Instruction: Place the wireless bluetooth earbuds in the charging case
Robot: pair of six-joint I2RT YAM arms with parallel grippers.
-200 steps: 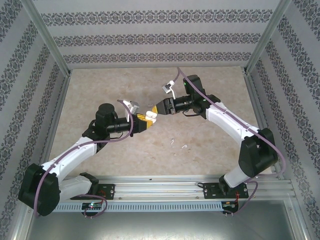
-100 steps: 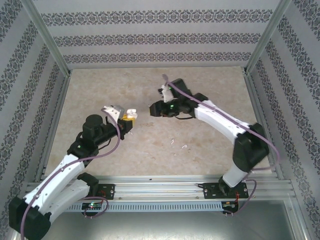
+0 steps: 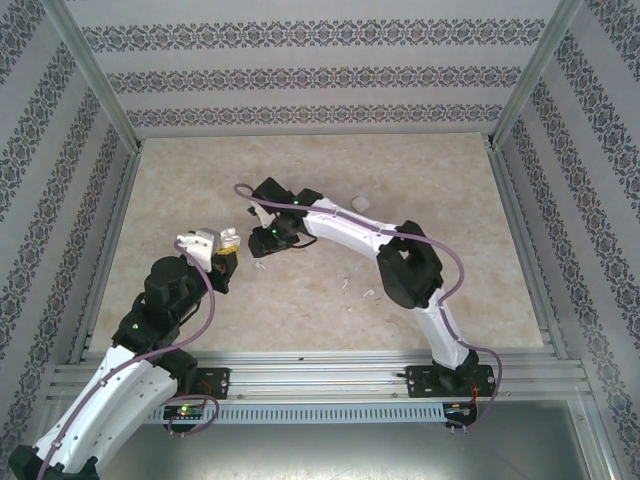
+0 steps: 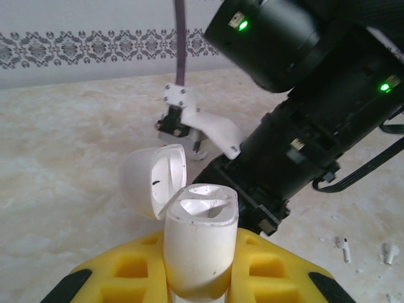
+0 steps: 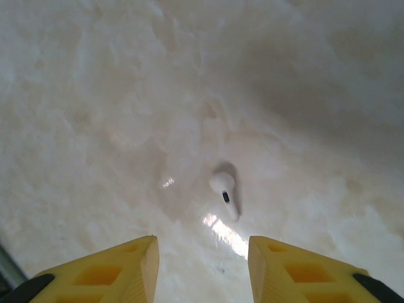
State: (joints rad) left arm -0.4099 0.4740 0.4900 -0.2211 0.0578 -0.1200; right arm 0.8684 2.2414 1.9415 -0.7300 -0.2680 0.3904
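Patterned wall panels (image 3: 300, 80) box in a pale, marbled worktop (image 3: 460, 300) with a glossy, glare-catching face. Left of its middle, well clear of every edge, one earbud (image 5: 224, 191) lies flat. The right gripper (image 5: 202, 262) hangs above it with its yellow fingers apart and nothing between them. The left gripper (image 4: 201, 274) is clamped on the charging case (image 4: 201, 243), held upright near the same spot with its lid (image 4: 151, 180) swung back. Two more earbuds (image 4: 346, 250) lie nearer the worktop's middle. The likely trouble is the pick itself. The earbud is tiny, smooth and rounded, so closing fingers could squirt it sideways across the slick surface, or pinch the thin stem and leave it crooked. A crooked earbud would then catch on the case's moulded wells instead of dropping in. The two arms also work close together, so a careless lift could knock the case or flip its lid shut. The case is hard glossy white plastic with rounded corners. The finger pads look like smooth, hollowed yellow plastic.
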